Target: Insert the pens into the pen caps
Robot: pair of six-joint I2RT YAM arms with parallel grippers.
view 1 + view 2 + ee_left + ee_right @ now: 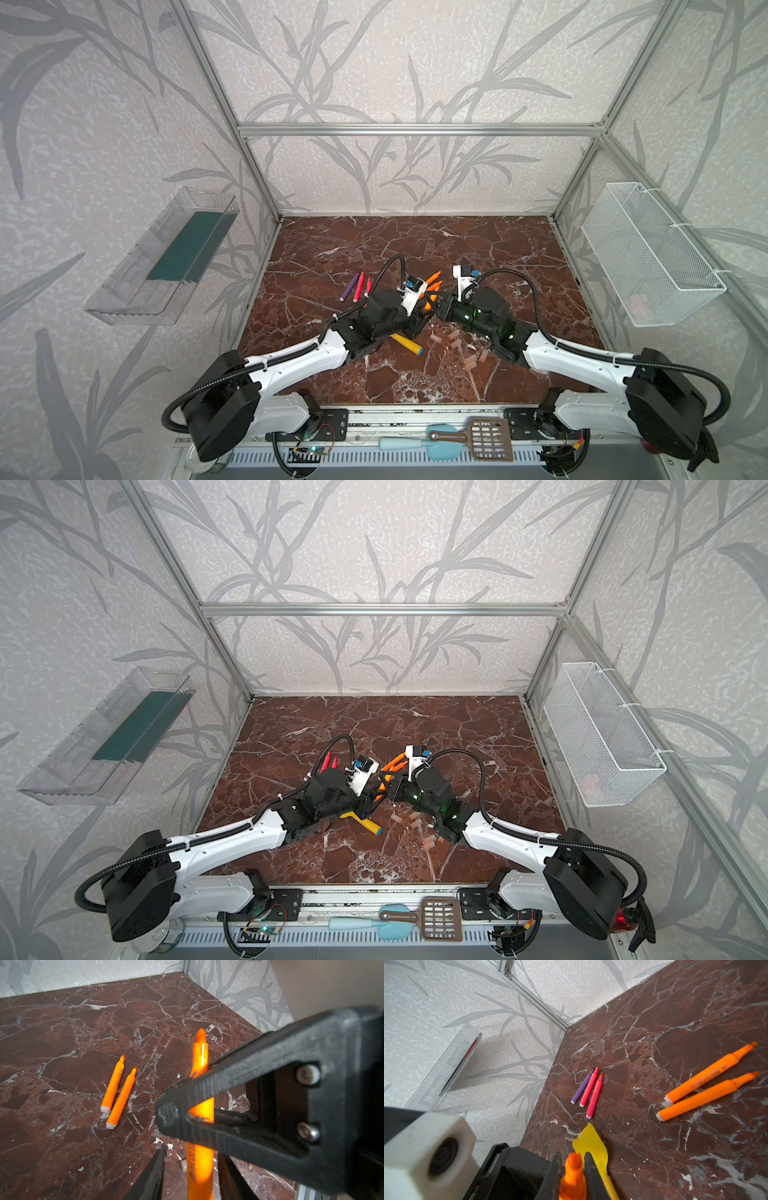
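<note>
My right gripper [573, 1156] is shut on an orange pen [573, 1180] just below its tip. In the left wrist view the same pen [199, 1059] runs between the fingers of my left gripper [192, 1153], which is open with a gap on each side. Both grippers meet mid-table [432, 311]. Two more orange pens [434, 281] lie just behind them. A purple pen [582, 1086] and two pinkish-red pens [591, 1091] lie together further left. Several translucent pen caps [455, 340] are scattered on the marble under the right arm.
A yellow toy shovel [407, 344] lies under the left wrist. A clear tray [162, 257] hangs on the left wall and a white mesh basket [648, 253] on the right wall. A blue spatula [415, 444] and a brown slotted scoop [490, 440] rest on the front rail.
</note>
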